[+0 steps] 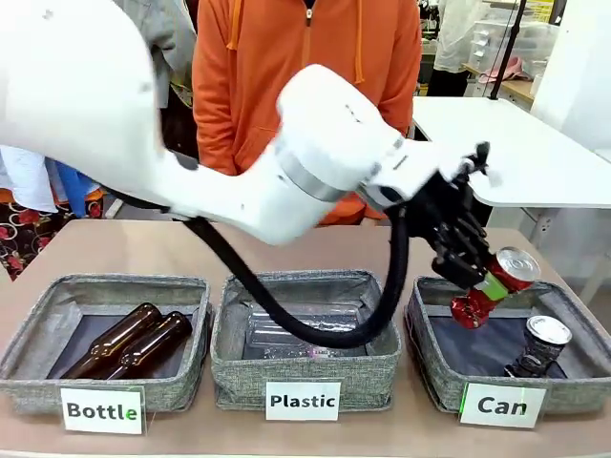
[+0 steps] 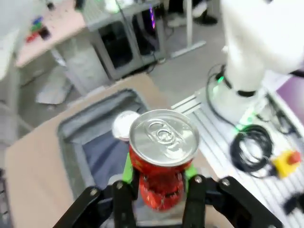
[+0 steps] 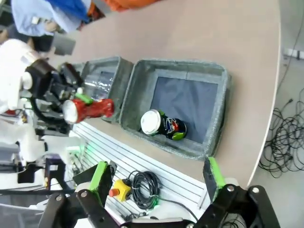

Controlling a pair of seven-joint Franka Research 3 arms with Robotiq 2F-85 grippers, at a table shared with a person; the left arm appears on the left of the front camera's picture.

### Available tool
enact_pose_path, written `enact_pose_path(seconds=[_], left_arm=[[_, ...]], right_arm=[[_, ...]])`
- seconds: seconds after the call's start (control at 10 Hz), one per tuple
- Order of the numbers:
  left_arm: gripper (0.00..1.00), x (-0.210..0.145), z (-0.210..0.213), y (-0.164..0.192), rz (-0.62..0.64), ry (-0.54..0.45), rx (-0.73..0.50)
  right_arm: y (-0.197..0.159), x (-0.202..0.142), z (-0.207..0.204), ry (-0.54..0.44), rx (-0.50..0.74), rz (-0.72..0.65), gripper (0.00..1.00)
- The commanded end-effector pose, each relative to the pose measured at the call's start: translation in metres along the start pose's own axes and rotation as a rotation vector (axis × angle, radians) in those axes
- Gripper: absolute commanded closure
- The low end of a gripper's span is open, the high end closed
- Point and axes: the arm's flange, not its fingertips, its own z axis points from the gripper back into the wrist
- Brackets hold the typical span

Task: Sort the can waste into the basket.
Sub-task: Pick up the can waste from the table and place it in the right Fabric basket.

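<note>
Front view: three grey woven bins stand in a row along the table's near edge, each with a white front label. The left one reads "Bottle" (image 1: pixel 102 411) and holds two brown glass bottles (image 1: pixel 134 341) lying side by side. The middle one reads "Plastic" (image 1: pixel 303 401) and holds clear plastic bottles (image 1: pixel 286 334). The right one, the basket (image 1: pixel 436 377), reads "Can". The left arm reaches across from the left, and the left gripper (image 1: pixel 482 286) is clamped on the crushed red can (image 1: pixel 495 285), tilted with its silver top up and to the right, above the basket's left part. The dark can (image 1: pixel 540 345) lies inside the basket toward its right end, silver top up. A person in an orange top (image 1: pixel 305 57) stands at the far edge.

Left wrist view: the green pads (image 2: pixel 127 167) press both sides of the red can (image 2: pixel 163 164), its silver pull-tab top facing the camera. The basket (image 2: pixel 69 130) lies open below, with the dark can's pale top (image 2: pixel 122 124) showing behind the red one.

Right wrist view: the right gripper (image 3: pixel 156 178) has its fingers spread wide apart, holding nothing. The basket (image 3: pixel 221 114) lies below with the dark can (image 3: pixel 164 125) near one long wall; its print is too small to read. The left gripper (image 3: pixel 78 107) holds the red can (image 3: pixel 88 109) beside the basket's corner.
</note>
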Motion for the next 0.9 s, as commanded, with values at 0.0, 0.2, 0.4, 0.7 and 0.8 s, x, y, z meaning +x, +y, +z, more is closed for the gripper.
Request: enact_pose_path(seconds=[0.0,0.2,0.4,0.7,0.8], left_arm=[[0.56,0.0047,-0.0118,0.0173,0.014,0.043,0.016],[0.56,-0.0005,-0.0139,0.0195,0.009,0.041,0.010],[0.56,-0.0031,-0.0144,0.0191,0.010,0.059,0.028],[0.00,-0.0036,-0.0132,0.0190,-0.035,0.063,0.048],[0.00,-0.0042,-0.0137,0.0184,-0.049,0.062,0.067]], right_arm=[[0.0014,0.0060,0.0003,0.019,-0.009,-0.001,0.00],[0.0014,0.0060,0.0003,0.019,-0.009,-0.001,0.00],[0.0014,0.0060,0.0003,0.019,-0.009,-0.001,0.00],[0.0014,0.0060,0.0003,0.019,-0.009,-0.001,0.00],[0.0014,0.0060,0.0003,0.019,-0.009,-0.001,0.00]])
